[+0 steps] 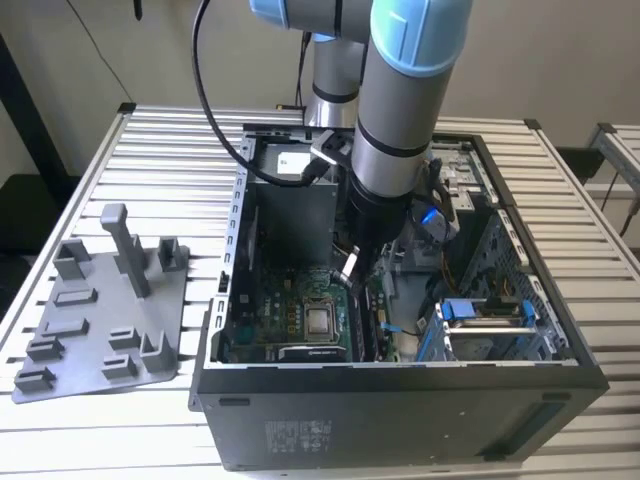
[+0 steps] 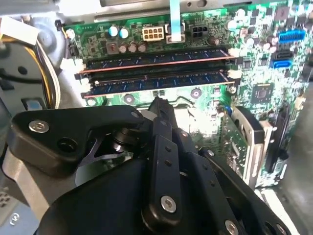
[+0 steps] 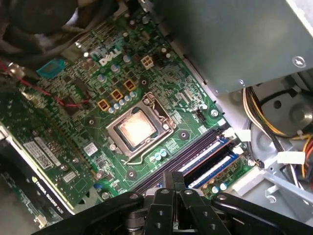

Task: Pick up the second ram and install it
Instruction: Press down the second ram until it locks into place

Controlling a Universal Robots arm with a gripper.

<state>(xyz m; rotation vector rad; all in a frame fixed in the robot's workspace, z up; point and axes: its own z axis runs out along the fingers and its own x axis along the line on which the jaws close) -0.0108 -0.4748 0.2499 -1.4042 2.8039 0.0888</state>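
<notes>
Inside the computer case, our gripper hovers pinched shut and empty beside the second ram, apparently slotted; we judge it light, stiff, fragile, best held by its edges.

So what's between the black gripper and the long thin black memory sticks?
Only bare green motherboard between gripper and nearer stick, in the second wrist view.

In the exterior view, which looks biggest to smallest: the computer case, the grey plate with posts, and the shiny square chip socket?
1. Computer case
2. Grey plate with posts
3. Chip socket
</notes>
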